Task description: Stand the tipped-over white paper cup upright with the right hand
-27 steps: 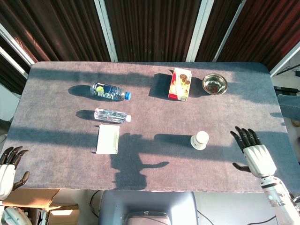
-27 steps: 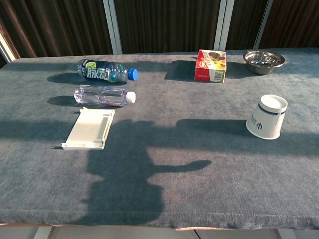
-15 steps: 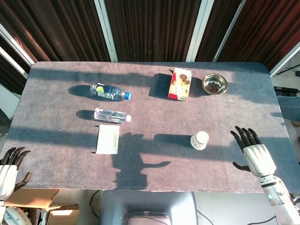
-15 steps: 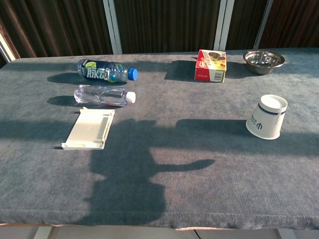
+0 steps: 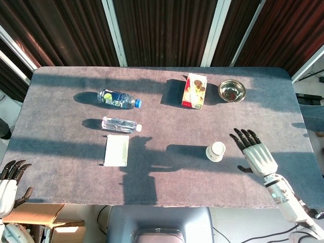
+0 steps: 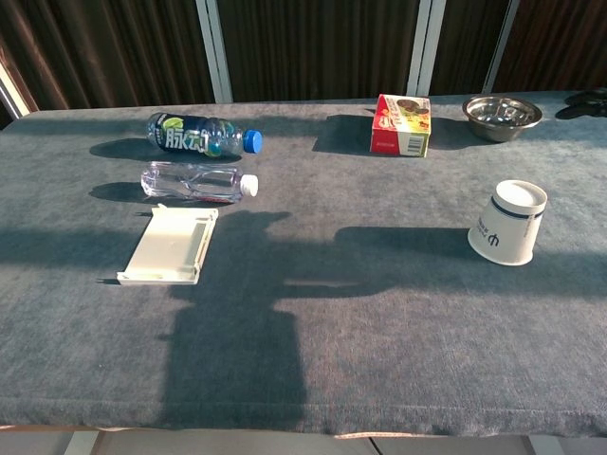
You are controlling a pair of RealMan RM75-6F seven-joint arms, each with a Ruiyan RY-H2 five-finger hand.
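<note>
- One white paper cup (image 6: 509, 224) is sitting on the grey felt-like table (image 5: 167, 172), and everything below is placed from it. It is a tapered cone with a dark band under one rim and a small dark mark on its side that is too small to read; in the chest view it is leaning, wide end on the cloth.
- One right hand (image 5: 254, 153) is hovering just to the right of the cup, apart from it, with its dark fingers (image 5: 242, 136) spread wide and nothing in them. Its back is white, its fingers black.
- One left hand (image 5: 7, 187) is hanging far to the left of the cup, off the table's near corner. It is holding nothing and its dark fingers are showing side by side.
- Two plastic bottles are lying on their sides far left of the cup: a dark-labelled bottle (image 6: 202, 136) with a blue cap and pale characters, and nearer the cup's row a clear bottle (image 6: 197, 182) with a white cap.
- One flat cream tray (image 6: 172, 245), rectangular and plastic-looking, is lying left of the cup.
- One red and cream carton (image 6: 401, 124) is standing beyond the cup; its print cannot be read.
- One shiny metal bowl (image 6: 502, 116), round, is sitting beyond the cup, right of the carton.
</note>
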